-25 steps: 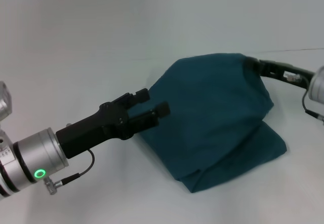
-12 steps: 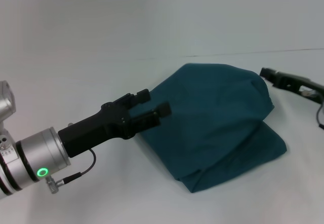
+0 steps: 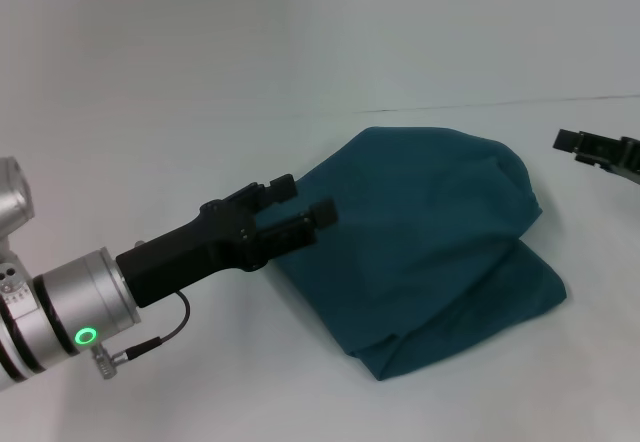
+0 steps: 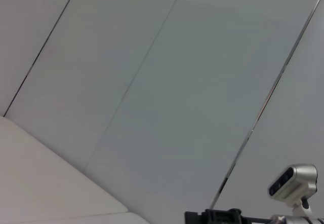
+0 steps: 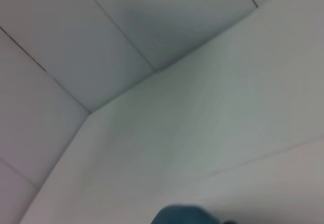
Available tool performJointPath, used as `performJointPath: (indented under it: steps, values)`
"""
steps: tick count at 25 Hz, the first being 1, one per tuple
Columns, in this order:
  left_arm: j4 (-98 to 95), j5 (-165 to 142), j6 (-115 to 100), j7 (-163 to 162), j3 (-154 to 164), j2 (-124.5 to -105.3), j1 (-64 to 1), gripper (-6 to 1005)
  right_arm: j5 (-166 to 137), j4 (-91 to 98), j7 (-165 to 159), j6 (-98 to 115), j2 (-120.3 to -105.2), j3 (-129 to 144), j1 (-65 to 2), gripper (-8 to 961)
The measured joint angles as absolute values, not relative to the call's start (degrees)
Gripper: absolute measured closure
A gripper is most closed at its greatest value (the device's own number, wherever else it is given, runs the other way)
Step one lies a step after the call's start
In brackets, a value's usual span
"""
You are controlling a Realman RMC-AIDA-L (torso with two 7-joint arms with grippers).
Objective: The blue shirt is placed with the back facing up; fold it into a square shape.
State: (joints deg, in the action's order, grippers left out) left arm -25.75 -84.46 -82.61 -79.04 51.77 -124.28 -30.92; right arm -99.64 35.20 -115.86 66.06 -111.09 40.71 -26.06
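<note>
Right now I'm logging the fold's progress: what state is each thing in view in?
blue shirt: folded into a rumpled bundle on the table, held by neither gripper.
left gripper: fingers apart, empty, at the shirt's left edge.
right gripper: clear of the shirt, at the right edge of view.
table: bears the shirt.

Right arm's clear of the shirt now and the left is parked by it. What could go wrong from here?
The blue shirt lies bunched and skewed, with a loose lower layer sticking out, so it may not count as a square. The left gripper, open, sits at the shirt's edge and could snag it on moving. The right gripper is mostly out of view.
</note>
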Motion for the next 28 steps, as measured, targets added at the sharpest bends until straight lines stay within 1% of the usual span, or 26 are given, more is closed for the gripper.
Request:
performJointPath:
  steps: [2,4,6,9,10,19,28]
  values:
    - [-25.7,-84.5,-82.6,-79.2,51.8,-124.28,-30.9,96,-101.8,35.2,-120.9,69.6,-109.17,40.7,-26.1,448]
    - [-25.6,-84.5,-82.8,-79.4,51.8,-124.28,-30.9,95,-103.6,35.3,-124.3,72.2,-107.90,40.7,-26.4,367]
    - [-25.6,-84.5,-83.0,-79.4,51.8,-124.28,-30.8,95,-105.1,35.7,-127.4,74.3,-107.03,40.6,-26.6,299]
    - [-25.6,-84.5,-83.0,-79.4,51.8,-124.28,-30.7,95,-107.2,35.7,-130.3,75.8,-106.43,40.6,-27.3,219]
    - [-25.6,-84.5,-83.0,-79.4,51.8,-124.28,-30.7,95,-108.0,35.6,-131.0,76.0,-106.33,40.6,-27.6,192]
    - [-25.6,-84.5,-83.1,-79.7,51.8,-124.30,-30.7,95,-113.2,35.2,-132.5,78.1,-106.26,40.5,-29.7,195]
    - [-24.9,-84.5,-82.7,-79.4,51.6,-124.37,-30.5,95,-116.0,35.0,-132.0,74.2,-108.18,41.5,-31.1,202]
